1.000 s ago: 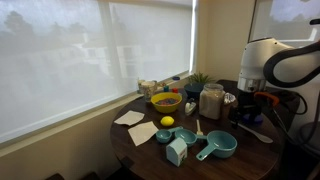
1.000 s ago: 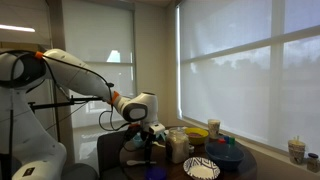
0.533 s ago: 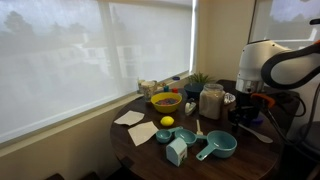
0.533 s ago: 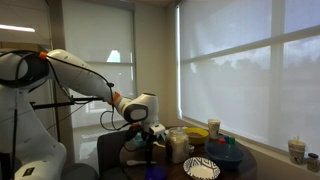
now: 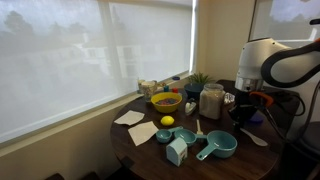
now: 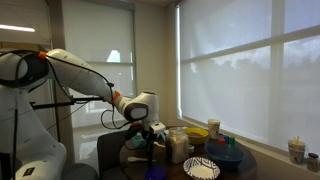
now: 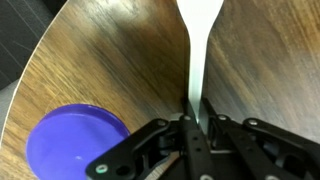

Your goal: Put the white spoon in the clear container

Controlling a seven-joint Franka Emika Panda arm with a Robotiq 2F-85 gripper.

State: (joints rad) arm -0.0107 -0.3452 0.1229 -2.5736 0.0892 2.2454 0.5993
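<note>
In the wrist view the white spoon (image 7: 194,55) lies on the wooden table, its slim handle running down between my fingers and its bowl at the top edge. My gripper (image 7: 192,118) is shut on that handle. In an exterior view the gripper (image 5: 245,114) is low over the table's right side, with the spoon (image 5: 258,138) showing just beyond it. The clear container (image 5: 211,101) stands upright a little to the left of the gripper. It also shows in the other exterior view as the clear container (image 6: 178,146), beside the gripper (image 6: 151,140).
A purple lid (image 7: 75,145) lies close to my fingers near the round table's edge (image 7: 40,70). A yellow bowl (image 5: 166,101), a lemon (image 5: 167,122), teal measuring cups (image 5: 217,147) and paper napkins (image 5: 128,118) fill the table's middle and left. A patterned plate (image 6: 201,168) sits near the front.
The jaws have closed from wide open onto the spoon's handle. The arm has barely moved and the spoon still lies on the table.
</note>
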